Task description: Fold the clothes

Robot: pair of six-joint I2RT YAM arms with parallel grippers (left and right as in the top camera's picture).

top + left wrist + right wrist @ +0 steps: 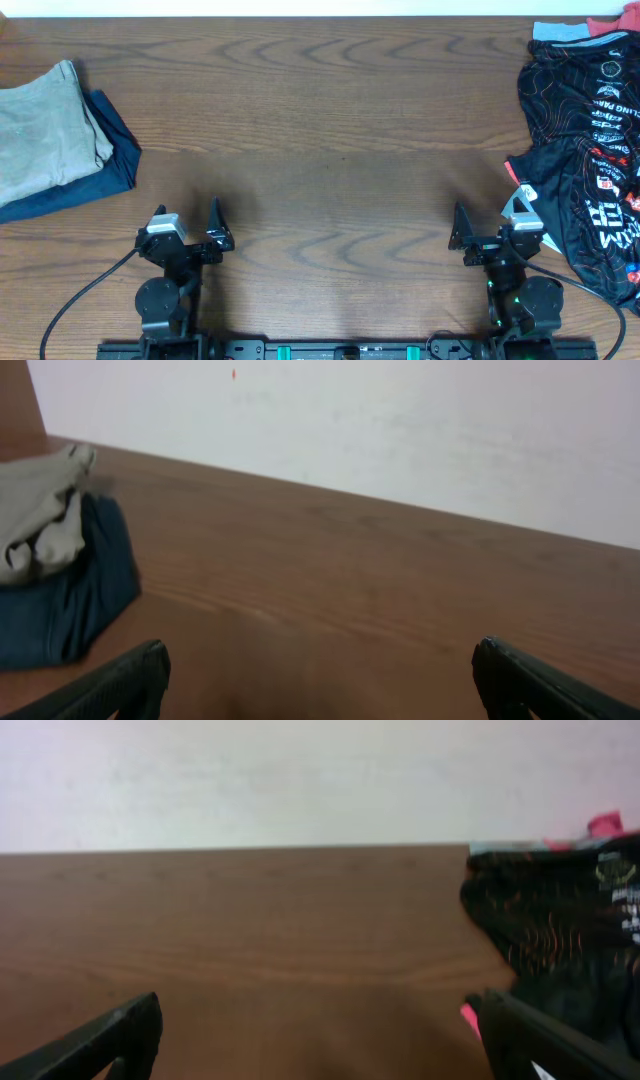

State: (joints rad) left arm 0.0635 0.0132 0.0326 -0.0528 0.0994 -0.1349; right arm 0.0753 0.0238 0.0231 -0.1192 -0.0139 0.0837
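Both sets of fingers are spread wide and hold nothing: the left fingers (125,682) hang over bare wood at about 7 o'clock on the tabletop (330,120), the right fingers (110,1040) at about 5 o'clock. The black jersey (575,150) lies crumpled at 3 o'clock, running off the right edge of the overhead view, just beside the right fingers at their 1 o'clock. The step in hand looks like fetching it, so lead with the right arm. Come down on a single outer layer near the jersey's closest edge, not on a bunched ridge, and draw it toward the middle of the tabletop before you spread it. The fabric looks slick, so pinch deep. Steer clear of the grey and red garments (560,30) at its far end, and leave the folded pile (60,140) at 9 o'clock alone.
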